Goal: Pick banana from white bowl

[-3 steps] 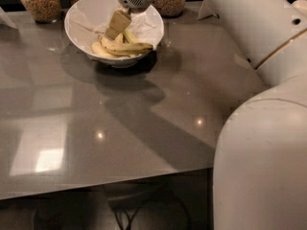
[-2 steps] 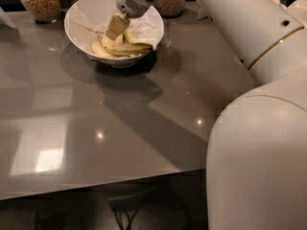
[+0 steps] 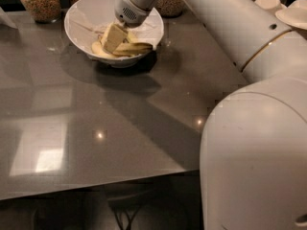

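The banana [image 3: 135,47] lies in the white bowl [image 3: 76,28], upper left of centre in the frame, packed in with other yellow bananas [image 3: 98,50] on the near side of the bowl; crumpled white paper [image 3: 149,28] lines the bowl behind it and spills over the right rim; and here is my gripper [image 3: 114,37], down inside the bowl, tilted, its tip right at the fruit just left of the banana; spread or closed on anything, I cannot tell, for pale gripper and pale fruit run together there.

My wrist [image 3: 130,7] hangs above the bowl's far rim; my arm [image 3: 225,18] runs off to the upper right, and my big white body [image 3: 254,162] fills the lower right corner.

The bowl sits on a glossy grey table [image 3: 96,128], which throws back bright patches of light at lower left; behind the bowl, along the top edge, stand glass jars [image 3: 41,1] of brownish grains; at far upper right sit small pale bowls [image 3: 268,3], well apart from the white bowl.
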